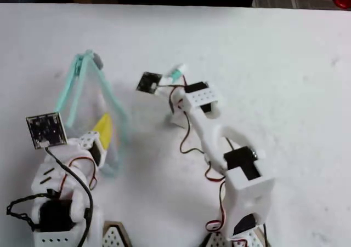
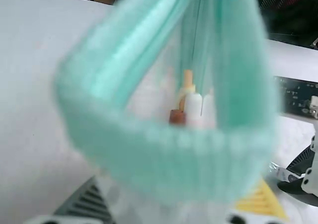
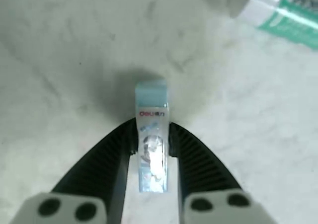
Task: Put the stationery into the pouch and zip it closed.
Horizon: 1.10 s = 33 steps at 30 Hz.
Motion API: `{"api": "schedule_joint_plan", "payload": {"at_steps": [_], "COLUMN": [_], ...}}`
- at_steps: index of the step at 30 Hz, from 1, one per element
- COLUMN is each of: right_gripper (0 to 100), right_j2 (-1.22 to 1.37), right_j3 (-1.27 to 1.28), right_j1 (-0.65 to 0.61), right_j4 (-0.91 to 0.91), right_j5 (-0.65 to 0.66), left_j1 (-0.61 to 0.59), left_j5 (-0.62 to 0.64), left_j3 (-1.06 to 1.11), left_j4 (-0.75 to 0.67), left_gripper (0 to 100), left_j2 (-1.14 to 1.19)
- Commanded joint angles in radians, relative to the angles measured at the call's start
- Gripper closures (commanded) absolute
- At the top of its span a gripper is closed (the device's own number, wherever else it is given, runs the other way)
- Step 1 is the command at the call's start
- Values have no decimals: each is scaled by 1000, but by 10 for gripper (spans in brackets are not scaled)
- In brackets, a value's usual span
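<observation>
Pinching one blue stationery piece: right gripper. One pouch, one tube. Left gripper: grip unclear.

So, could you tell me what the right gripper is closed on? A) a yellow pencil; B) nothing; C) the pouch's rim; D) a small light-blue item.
D: the right gripper has its black fingers clamped on the small light-blue item from both sides.
</observation>
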Motion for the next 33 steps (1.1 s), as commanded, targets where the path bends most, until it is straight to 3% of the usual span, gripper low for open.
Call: {"api": "schedule_joint_plan", "payload": {"at_steps": [1,7,15,28,33], "right_gripper": [978,852,847,841,779], "right_j2": [18,45,47,48,48], "right_j3": [-38,-84,-153,-158,-157], "right_j1": [4,2,-13,-38,-38], "right_j4": [4,74,77,71,71], "right_j5": [-69,-34,-183,-189,-195], "left_j1": [-2,-2,-1,-1,-1], "left_j5": [12,12,12,12,12], "left_j3": [-5,-5,-5,-5,-5], "left_j4": [-26,-26,-26,-26,-26], "left_gripper": [759,759,759,759,759], "left_j2": [-8,-8,-8,-8,-8]}}
